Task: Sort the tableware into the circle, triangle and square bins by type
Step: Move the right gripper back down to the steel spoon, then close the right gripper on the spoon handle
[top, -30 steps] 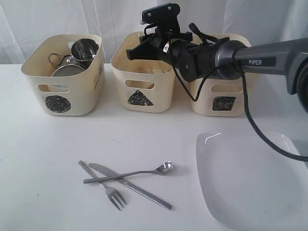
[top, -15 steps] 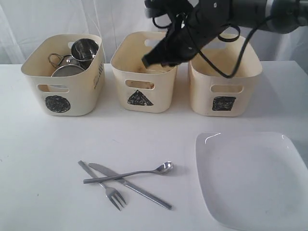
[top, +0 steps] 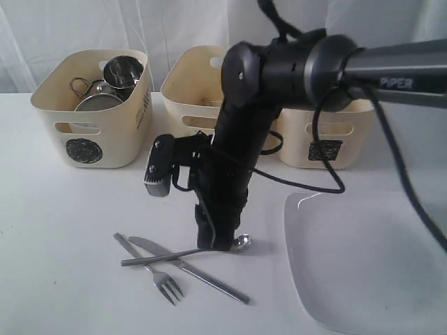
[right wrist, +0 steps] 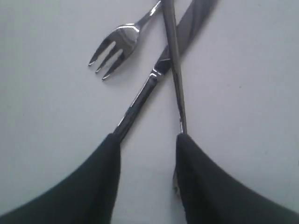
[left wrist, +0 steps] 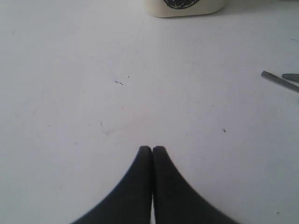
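My right gripper (top: 214,242) (right wrist: 146,140) hangs low over the crossed cutlery, open, with only bare table between its fingers. One fingertip sits over the knife (right wrist: 148,88) (top: 209,279) handle, the other over the spoon (right wrist: 175,70) near its bowl (top: 243,242). The fork (right wrist: 113,50) (top: 165,285) lies just beyond. A large white square plate (top: 363,265) lies to the right. The circle bin (top: 87,129) (left wrist: 184,5) holds steel cups and bowls. The triangle bin (top: 183,91) and square bin (top: 328,143) are partly hidden by the arm. My left gripper (left wrist: 152,149) is shut and empty above the table.
The right arm's cables and wrist camera (top: 160,167) hang in front of the triangle bin. The fork's handle end and the knife's blade tip show at the edge of the left wrist view. A white curtain backs the table.
The right arm has swung from above the triangle bin down and forward to the cutlery. The left gripper has stayed shut.
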{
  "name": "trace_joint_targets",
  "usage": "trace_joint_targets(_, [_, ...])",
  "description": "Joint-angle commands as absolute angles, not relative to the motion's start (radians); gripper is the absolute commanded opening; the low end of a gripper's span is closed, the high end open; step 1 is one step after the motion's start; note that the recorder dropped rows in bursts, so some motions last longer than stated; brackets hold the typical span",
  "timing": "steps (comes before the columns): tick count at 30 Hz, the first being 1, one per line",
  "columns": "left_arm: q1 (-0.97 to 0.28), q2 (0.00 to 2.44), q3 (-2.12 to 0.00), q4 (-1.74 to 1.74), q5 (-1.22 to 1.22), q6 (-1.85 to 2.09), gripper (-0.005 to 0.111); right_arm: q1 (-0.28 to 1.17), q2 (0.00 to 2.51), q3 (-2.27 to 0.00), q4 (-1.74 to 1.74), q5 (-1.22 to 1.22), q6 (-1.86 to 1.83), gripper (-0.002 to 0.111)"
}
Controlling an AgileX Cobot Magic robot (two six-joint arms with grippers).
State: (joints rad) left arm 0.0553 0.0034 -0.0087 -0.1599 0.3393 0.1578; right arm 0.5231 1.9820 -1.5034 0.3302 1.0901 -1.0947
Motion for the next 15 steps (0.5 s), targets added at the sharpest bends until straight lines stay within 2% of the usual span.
trace_joint_targets(1, [0.058, 0.0, 0.0, -0.166, 0.351, 0.157, 0.0, 0.528, 2.044, -1.498, 0.312, 1.012, -1.16, 0.043])
trace_joint_targets(15, [0.058, 0.0, 0.0, -0.166, 0.351, 0.157, 0.0, 0.528, 2.151, -1.498, 0.31, 0.856, -1.219, 0.043])
